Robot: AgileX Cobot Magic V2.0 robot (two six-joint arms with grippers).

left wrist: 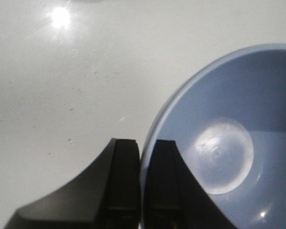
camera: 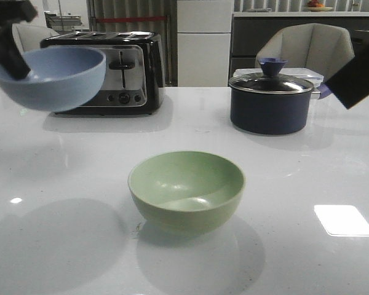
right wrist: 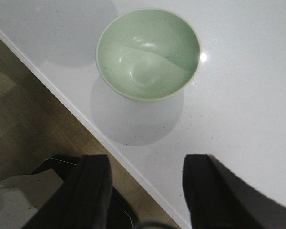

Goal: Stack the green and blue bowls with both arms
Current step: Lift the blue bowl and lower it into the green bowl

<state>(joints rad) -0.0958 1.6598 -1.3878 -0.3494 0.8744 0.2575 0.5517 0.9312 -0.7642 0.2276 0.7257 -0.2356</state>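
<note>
**Blue bowl aloft at left, green bowl resting on the desk**

Black and blocky, the left end effector (left wrist: 140, 183) has its two fingers pinched narrowly on the rim of the dusty light-blue round matte bowl (left wrist: 229, 143), one finger outside the wall and one inside. In the front view this blue bowl (camera: 52, 77) hangs in the air at the far left, clear of the glossy white desk (camera: 307, 166), its mouth tipped slightly toward the camera, with the left end effector (camera: 9, 52) at its left rim.

The right end effector (right wrist: 145, 191) is spread wide with nothing between its fingers; it sits above the near edge of the desk (right wrist: 238, 95). In the front view only a dark block of the right arm (camera: 357, 77) shows at the right edge.

The pale sage-green round matte bowl (camera: 186, 190) stands upright near the middle of the desk, well apart from both end effectors.

Behind the blue bowl stands a black-and-chrome toaster (camera: 126, 74); far right, a dark navy lidded saucepan (camera: 270, 101).
</note>
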